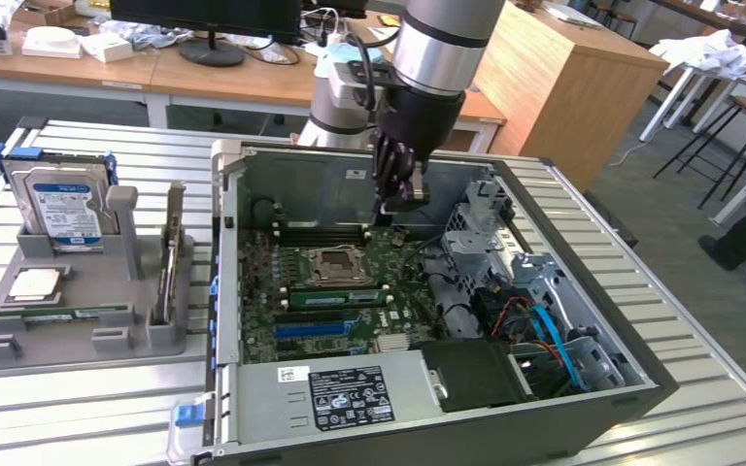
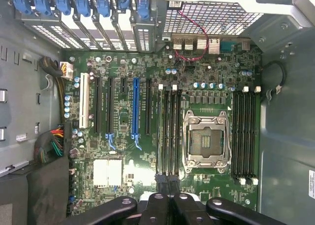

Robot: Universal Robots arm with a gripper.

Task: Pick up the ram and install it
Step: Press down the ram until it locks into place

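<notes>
hovering pincer (image 1: 396, 206) inside case (image 1: 308, 180), hard drive (image 1: 65, 204) in tray (image 1: 75, 335)

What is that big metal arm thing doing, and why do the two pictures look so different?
That is a robot arm. The exterior view comes from a camera standing away from it. The wrist view comes from a camera on the arm itself, looking down. The arm reaches into an open computer case on a slatted metal table. Its hand is shut above the green motherboard. It holds nothing. On the exterior view's left, a grey holder keeps parts: a hard drive, a square silver chip and a thin green ram stick.
</notes>
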